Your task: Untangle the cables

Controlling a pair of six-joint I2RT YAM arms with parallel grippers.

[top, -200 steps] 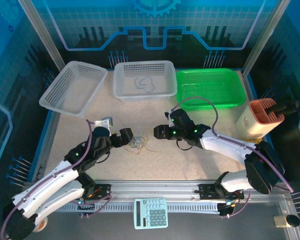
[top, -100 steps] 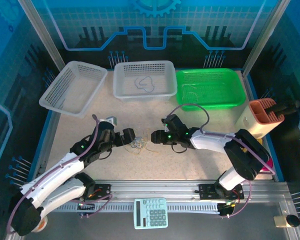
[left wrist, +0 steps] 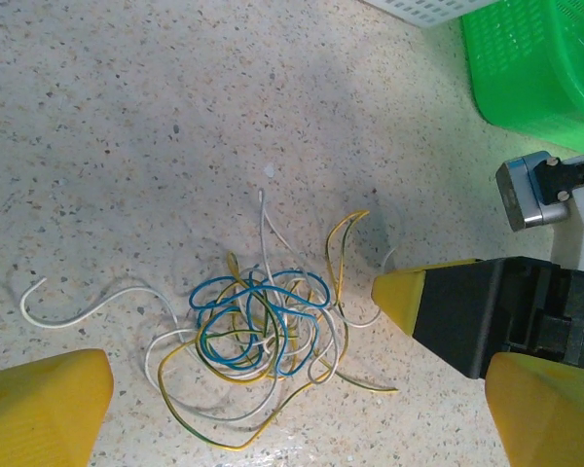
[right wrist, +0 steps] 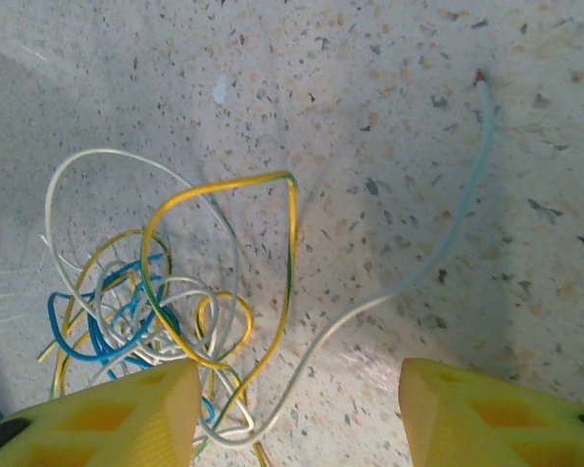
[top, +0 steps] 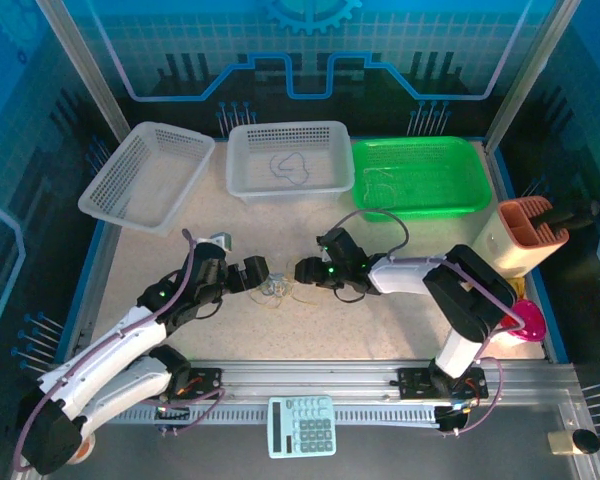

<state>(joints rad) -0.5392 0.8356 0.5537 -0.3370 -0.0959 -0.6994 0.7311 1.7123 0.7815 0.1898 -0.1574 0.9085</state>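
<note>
The cables (top: 277, 290) lie knotted on the counter (top: 230, 230). The left end effector (top: 260, 273), at 9 o'clock, gapes wide and empty. The right end effector (top: 305, 270), at 3 o'clock, is half-open and straddles loose strands without gripping, likely set to pull them apart.

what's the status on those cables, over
Left gripper open, right gripper open, one on each side of the cables. Cables tangled in one loose pile on the table. Green basket behind, apart from them.

Bright, even light; soft shadows.
</note>
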